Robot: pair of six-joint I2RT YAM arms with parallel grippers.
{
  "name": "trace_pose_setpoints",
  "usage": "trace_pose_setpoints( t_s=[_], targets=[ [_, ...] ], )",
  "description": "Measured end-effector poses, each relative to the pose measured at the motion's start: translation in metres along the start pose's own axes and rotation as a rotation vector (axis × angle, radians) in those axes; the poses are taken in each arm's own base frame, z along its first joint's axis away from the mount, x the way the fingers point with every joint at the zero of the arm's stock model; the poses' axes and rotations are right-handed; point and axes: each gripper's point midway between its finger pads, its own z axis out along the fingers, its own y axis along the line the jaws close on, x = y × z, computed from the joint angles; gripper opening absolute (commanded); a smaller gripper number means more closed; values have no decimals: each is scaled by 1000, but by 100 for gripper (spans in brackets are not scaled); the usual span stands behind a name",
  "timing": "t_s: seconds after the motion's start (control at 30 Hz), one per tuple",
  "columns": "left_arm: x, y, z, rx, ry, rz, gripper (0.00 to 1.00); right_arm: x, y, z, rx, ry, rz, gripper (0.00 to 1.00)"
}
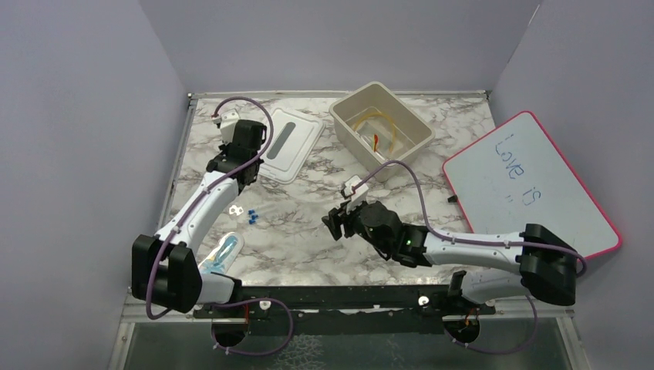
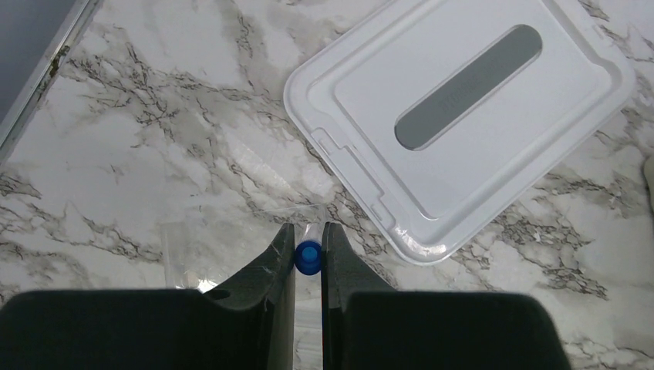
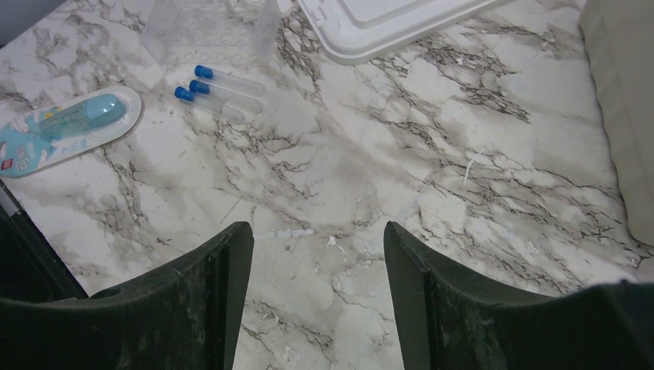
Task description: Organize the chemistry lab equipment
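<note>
at the lower left of the top view, a blue packet (image 1: 220, 254) lies flat by the left arm's base. in the upper left, the left gripper (image 2: 308, 229) is pressed narrow on a blue-capped tube (image 2: 308, 258), pinching it near the cap, just beside the white lid (image 2: 463, 116). the hold looks slim: a smooth round tube could slide or swing out on the way to the clear rack. left of centre, loose tubes (image 3: 220, 85) lie on the marble, free to roll if nudged. at centre the right gripper (image 3: 316, 239) hangs spread wide over bare marble, holding nothing. in the upper centre the open bin (image 1: 355, 142) holds amber tubing (image 1: 382, 123); both arms heading there could cross. the whiteboard (image 1: 532, 185) sits far right.
</note>
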Motion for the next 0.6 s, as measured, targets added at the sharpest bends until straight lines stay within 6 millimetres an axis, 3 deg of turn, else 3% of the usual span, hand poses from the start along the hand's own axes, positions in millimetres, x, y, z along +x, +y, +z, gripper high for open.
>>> trace_pose_setpoints(
  t_s=[0.23, 0.47, 0.6],
  targets=[
    [17, 7, 22, -75, 13, -12, 1, -3, -5, -15, 0, -1, 11, 67],
    [45, 25, 41, -106, 31, -50, 1, 2, -9, -16, 10, 14, 13, 67],
    [44, 22, 48, -89, 17, -73, 1, 3, -9, -15, 10, 16, 12, 67]
  ],
)
